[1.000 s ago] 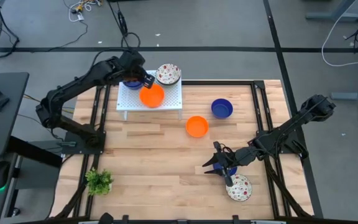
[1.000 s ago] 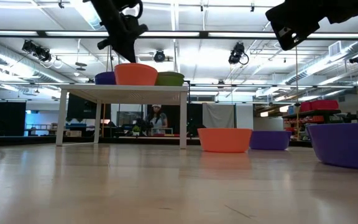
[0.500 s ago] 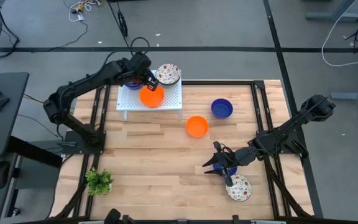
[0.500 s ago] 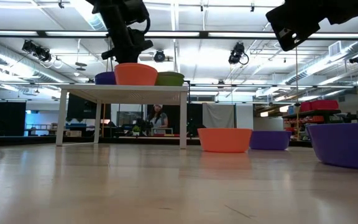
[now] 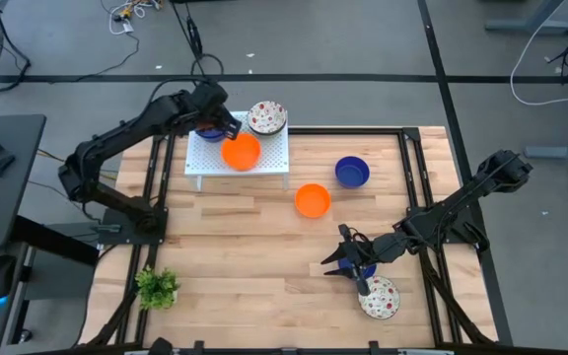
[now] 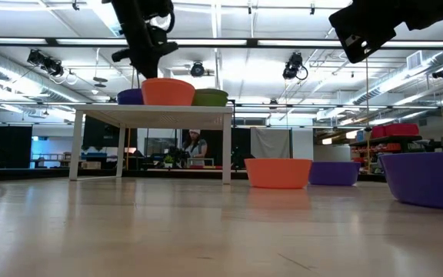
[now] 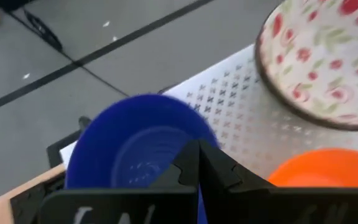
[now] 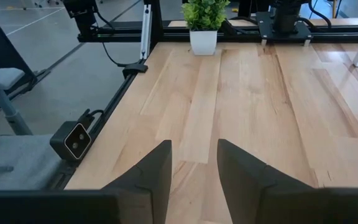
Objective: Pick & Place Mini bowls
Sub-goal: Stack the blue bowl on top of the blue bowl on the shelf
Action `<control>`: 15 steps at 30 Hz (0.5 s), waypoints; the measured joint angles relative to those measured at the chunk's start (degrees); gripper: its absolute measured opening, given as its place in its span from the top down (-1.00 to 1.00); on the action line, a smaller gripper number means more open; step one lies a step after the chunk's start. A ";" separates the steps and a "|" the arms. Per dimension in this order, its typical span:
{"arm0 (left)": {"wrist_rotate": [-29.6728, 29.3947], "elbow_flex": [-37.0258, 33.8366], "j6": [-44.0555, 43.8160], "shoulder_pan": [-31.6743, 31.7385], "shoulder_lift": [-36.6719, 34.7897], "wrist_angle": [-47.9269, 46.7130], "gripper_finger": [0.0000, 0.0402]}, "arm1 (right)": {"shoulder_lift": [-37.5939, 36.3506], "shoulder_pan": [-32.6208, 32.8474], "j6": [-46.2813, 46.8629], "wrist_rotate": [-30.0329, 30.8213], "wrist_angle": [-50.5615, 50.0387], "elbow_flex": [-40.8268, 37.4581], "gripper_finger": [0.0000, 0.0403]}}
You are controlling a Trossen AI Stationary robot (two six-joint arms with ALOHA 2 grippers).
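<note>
On the white perforated rack stand a blue mini bowl, an orange one and a speckled one. My left gripper hovers shut over the blue bowl's near rim, and the low view shows it down at the level of the bowls' rims. On the table rest an orange bowl, a blue bowl, a speckled bowl and a blue bowl under my right arm. My right gripper stands open above bare wood, nothing between its fingers.
A small green plant stands at the table's near left corner. Black frame rails run along the table's sides. Bare wood lies in the table's middle and near left.
My left gripper swung a little toward the table's right over the rack, then came back toward the left, staying shut above the blue bowl. No bowl has moved.
</note>
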 joint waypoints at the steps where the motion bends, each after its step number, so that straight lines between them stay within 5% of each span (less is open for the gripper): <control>1: -0.12 0.01 -0.10 0.04 0.66 -0.34 0.99 | 0.00 -0.02 0.00 -0.01 0.00 0.00 0.36; 15: -0.20 -0.90 0.06 -0.04 3.50 1.14 0.99 | 0.00 -0.01 0.00 -0.02 -0.09 0.00 0.36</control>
